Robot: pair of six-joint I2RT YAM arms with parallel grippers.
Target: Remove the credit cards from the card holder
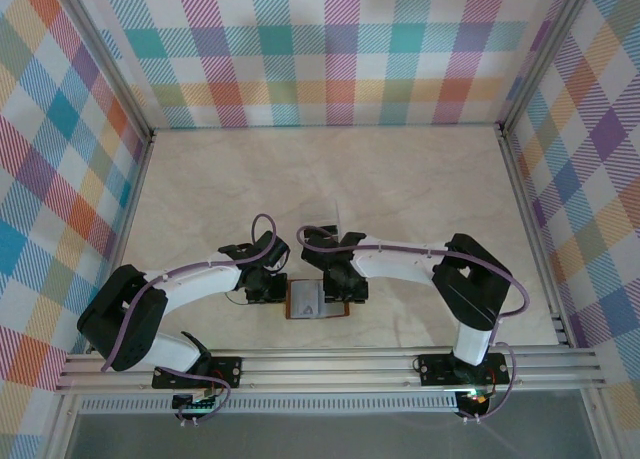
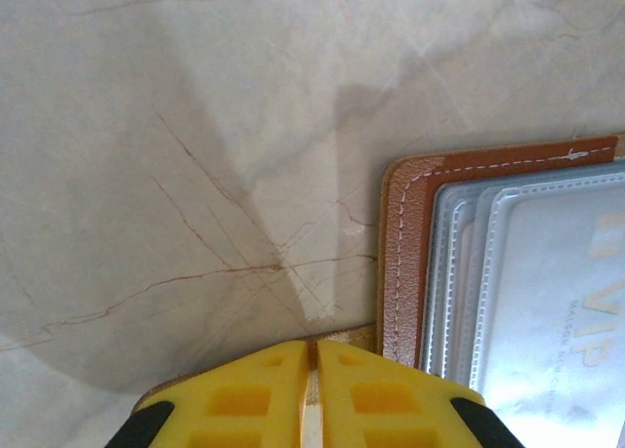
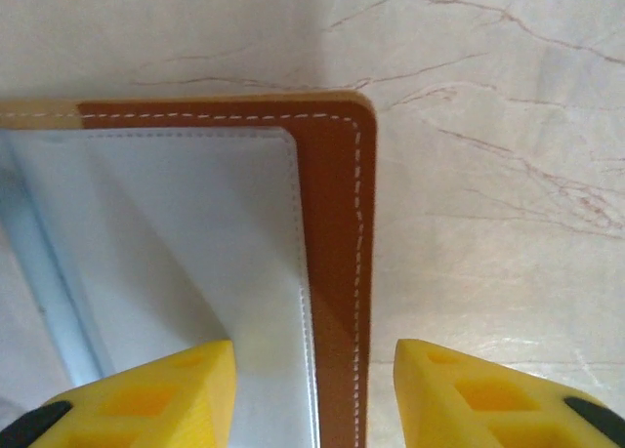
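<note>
1. Nearest to the left wrist camera, the left end effector [image 2: 311, 399] is pressing its yellow fingers [image 2: 244, 399] together. A thin tan strip is showing between them, so I judge it is closed on the tan strap at the left side of the card holder [image 2: 400, 253], probably to keep it from sliding.
2. Nearest to the right wrist camera, the right end effector [image 3: 314, 389] is standing open and gripping nothing. One finger is hanging over the clear pocket [image 3: 195, 233] and the other over the bare worktop [image 3: 488, 175], so the jaws are straddling the stitched right border of the card holder.
3. The card holder is lying unfolded and flat on the worktop, between the two end effectors and near the front edge of the worktop in the top view. Because it is facing upward, it is exposing its pockets.
4. A pale card [image 2: 557, 311] with faint lettering is sitting inside the clear pocket, not yet taken out. I cannot tell where the dark card is.
5. In my judgement the task is only beginning: one arm is anchoring the holder and the other is getting ready to reach a card. The pocket is looking tight and smooth, so a card may slip, or the whole holder may lift.
6. Farthest away, the plaid walls [image 1: 330, 49] are enclosing the worktop.
</note>
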